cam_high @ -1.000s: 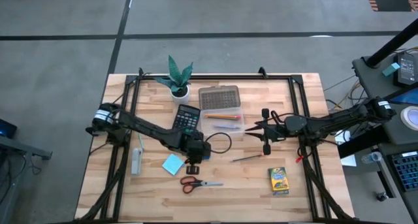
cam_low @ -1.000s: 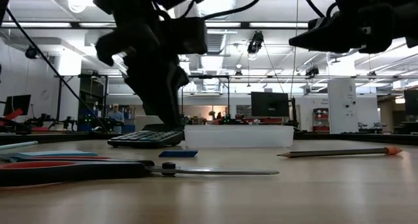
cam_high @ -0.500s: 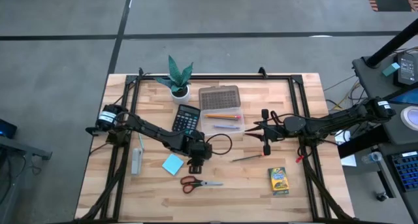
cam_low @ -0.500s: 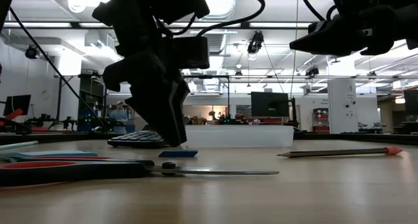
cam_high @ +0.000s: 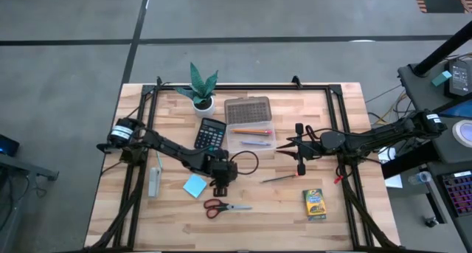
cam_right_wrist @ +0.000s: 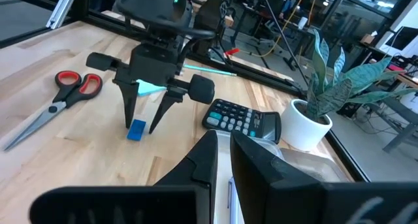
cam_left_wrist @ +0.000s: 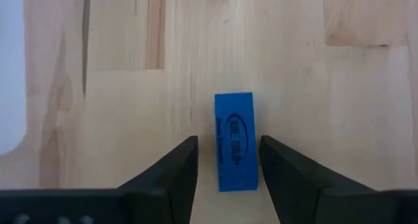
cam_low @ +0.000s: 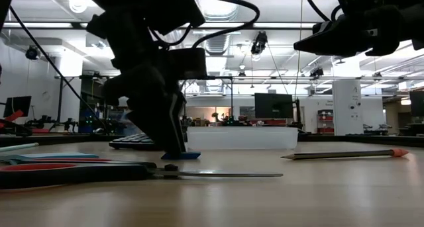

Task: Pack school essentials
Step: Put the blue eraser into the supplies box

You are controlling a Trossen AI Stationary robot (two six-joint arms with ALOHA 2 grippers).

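Left end effector apart, straddling eraser flat on table. Right end effector together, beside box.

Scissors cut off; eraser partly hidden.

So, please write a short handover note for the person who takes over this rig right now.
Left tool: open, lowered over the blue eraser, fingers either side of it, not yet closed.
Right tool: shut, holding nothing, waiting in the air beside the clear box.
On the table: note pad, scissors, crayon box, one pencil.
Done: some pens or pencils already lie in the clear box.
Left: grasp the eraser and pack it, then the remaining items.
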